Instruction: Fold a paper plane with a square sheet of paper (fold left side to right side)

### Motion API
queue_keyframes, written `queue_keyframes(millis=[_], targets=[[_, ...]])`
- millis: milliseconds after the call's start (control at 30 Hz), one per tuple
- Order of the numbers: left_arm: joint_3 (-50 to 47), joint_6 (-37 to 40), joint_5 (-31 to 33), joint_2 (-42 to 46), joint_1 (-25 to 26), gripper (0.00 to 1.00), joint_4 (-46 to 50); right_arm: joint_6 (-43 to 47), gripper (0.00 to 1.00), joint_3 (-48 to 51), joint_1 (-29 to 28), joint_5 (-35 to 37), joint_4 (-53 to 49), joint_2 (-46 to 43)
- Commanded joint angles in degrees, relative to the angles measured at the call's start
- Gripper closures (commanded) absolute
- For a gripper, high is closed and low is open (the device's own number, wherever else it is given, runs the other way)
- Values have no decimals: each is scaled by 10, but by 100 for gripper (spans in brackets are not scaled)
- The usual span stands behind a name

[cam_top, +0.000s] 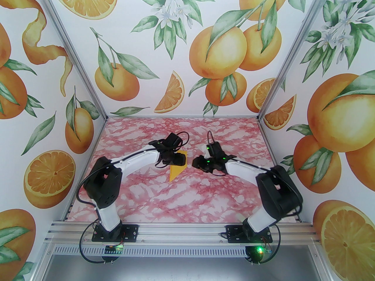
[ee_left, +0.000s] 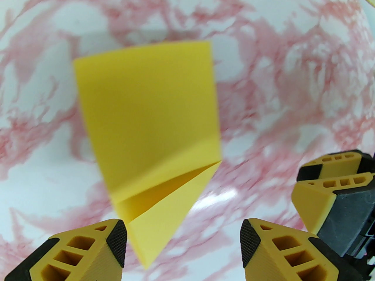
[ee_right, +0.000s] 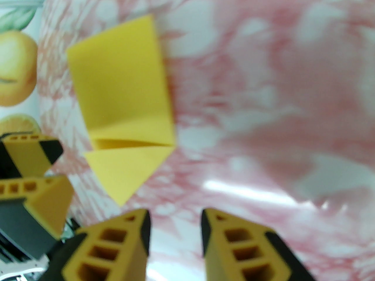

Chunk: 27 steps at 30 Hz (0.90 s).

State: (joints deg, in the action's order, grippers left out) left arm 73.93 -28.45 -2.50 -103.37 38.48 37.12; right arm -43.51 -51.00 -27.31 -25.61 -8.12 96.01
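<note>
Presently, the left fingers (ee_left: 117, 238) stand released, parted and empty. The paper (ee_left: 146, 107), partly folded, lies on the tabletop (ee_left: 293, 98) just ahead of them, its pointed corner reaching between them. The right fingers (ee_right: 140, 233) are likewise parted, grasping nothing, with the paper ahead to their left. They crowd close beside the left pair.

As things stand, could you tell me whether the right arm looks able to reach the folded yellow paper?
Probably yes: the right pincer stands open just beside the paper, with bare table between them. The left pincer, open over the paper, may crowd it.
</note>
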Motion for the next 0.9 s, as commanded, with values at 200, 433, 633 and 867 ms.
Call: queue_keyframes(millis=[200, 433, 633, 867], targets=[[-53, 51, 5, -5, -12, 47, -5, -16, 65, -32, -16, -11, 26, 27], [-72, 45, -16, -24, -35, 69, -55, -18, 65, -34, -25, -12, 25, 33], [-85, 27, -39, -53, -42, 73, -98, -23, 65, -34, -32, -12, 27, 41], [-114, -13, -65, -55, -42, 73, -133, -45, 65, -34, -38, -25, 58, 69]])
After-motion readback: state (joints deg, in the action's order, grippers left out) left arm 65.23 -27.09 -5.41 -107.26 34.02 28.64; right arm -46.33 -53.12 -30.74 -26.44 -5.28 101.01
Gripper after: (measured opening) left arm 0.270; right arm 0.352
